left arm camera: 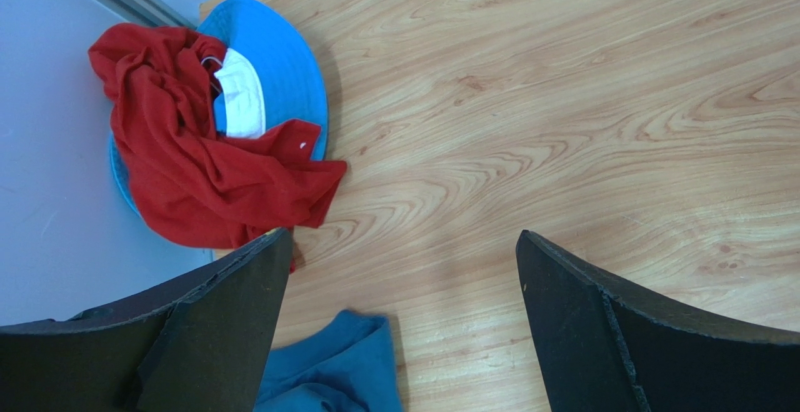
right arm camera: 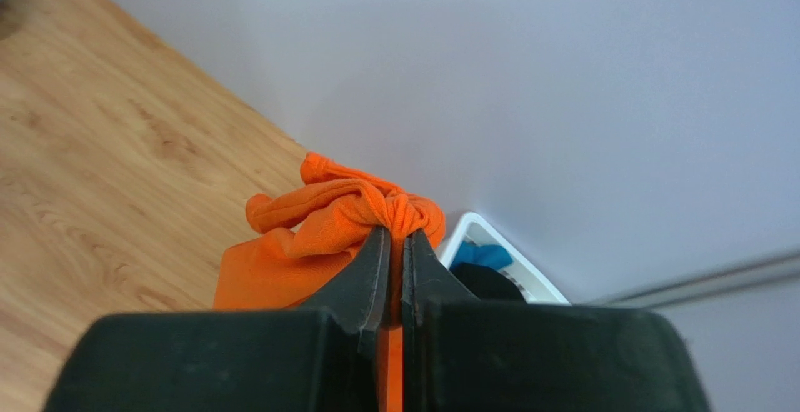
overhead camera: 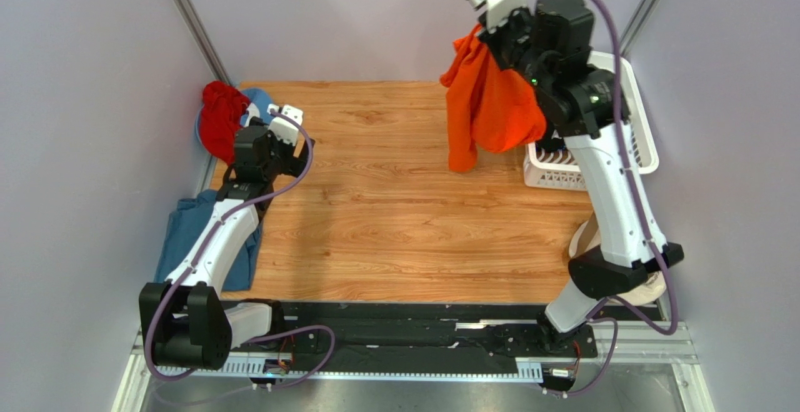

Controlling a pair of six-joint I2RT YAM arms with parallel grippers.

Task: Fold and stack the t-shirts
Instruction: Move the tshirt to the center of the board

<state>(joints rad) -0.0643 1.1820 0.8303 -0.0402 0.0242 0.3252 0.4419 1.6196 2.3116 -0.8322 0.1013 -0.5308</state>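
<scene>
The right gripper [right arm camera: 396, 236] is squeezed shut on a bunched bit of the orange shirt [overhead camera: 484, 103]. It holds the shirt high in the air, just beside the white basket [overhead camera: 643, 121], on the side that faces the middle of the table [overhead camera: 394, 224]. The shirt hangs down in a crumpled lump. Its bottom end looks to be off the wood, but that is hard to tell for sure.

Inside the basket, the right wrist view shows a bit of blue cloth [right arm camera: 484, 254] and something dark next to it.

The left gripper [left arm camera: 404, 238] is wide open and holds nothing. It waits well apart from the basket, at the other side of the table. Near it a blue shirt [overhead camera: 188, 229] lies folded flat at the table's edge. Farther back, a red cloth [left arm camera: 188, 178] lies in a heap on top of a blue hat [left arm camera: 282, 65].

The step in hand looks like pulling a new shirt out of the basket to get it ready for folding. No fold is made in it yet.

Next, the right arm probably needs to carry the orange shirt away from the basket, over the bare wood, and lower it. The open left gripper would then need to come over and take another edge, so both can pull the shirt flat.
</scene>
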